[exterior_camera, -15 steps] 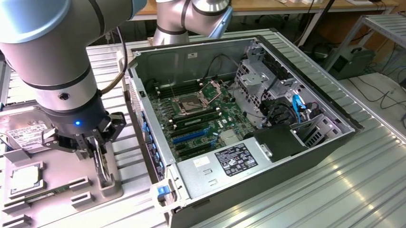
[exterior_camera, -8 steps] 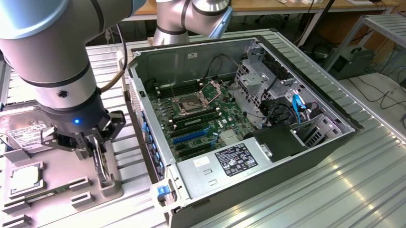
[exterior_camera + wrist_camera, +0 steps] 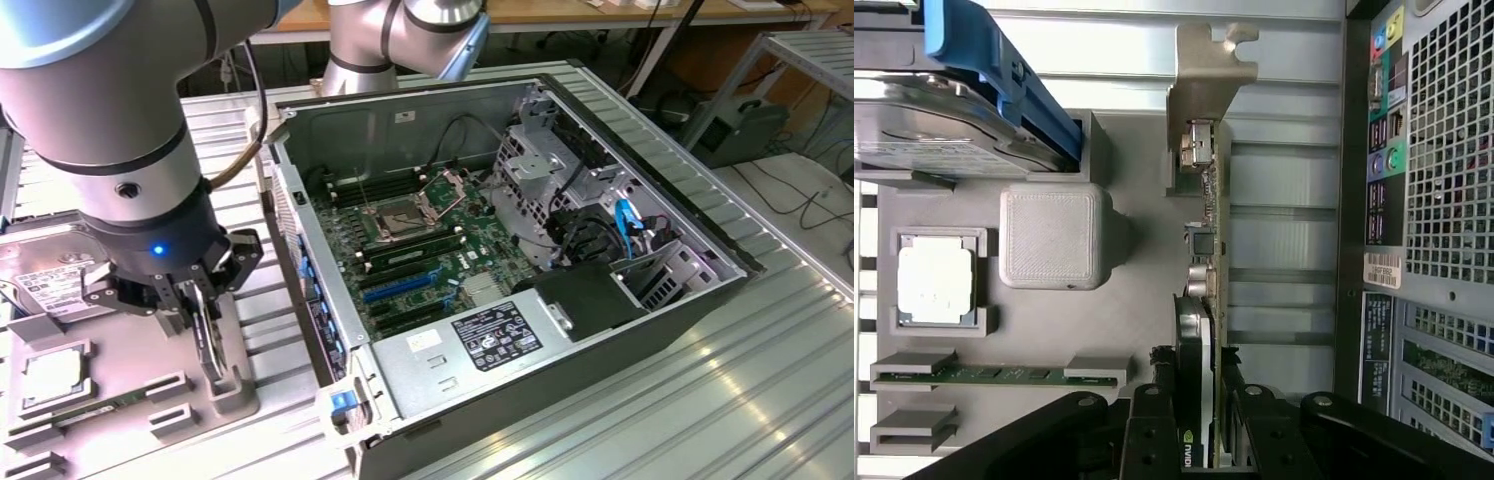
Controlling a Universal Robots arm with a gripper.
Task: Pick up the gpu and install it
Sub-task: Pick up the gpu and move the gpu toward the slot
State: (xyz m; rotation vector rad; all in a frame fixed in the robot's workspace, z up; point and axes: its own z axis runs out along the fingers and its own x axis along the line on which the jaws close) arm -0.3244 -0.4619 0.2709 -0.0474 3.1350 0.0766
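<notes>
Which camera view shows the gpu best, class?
The wrist view: the gpu runs edge-on from its silver bracket past its chips to the tool shut on it. In the exterior view it is a thin dark edge, upright under the tool.

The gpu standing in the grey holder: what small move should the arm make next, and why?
Probably a short straight lift. The gripper sits astride the gpu, apparently closed on it, and it stands on edge in the grey holder, so sideways motion could bind it.
</notes>
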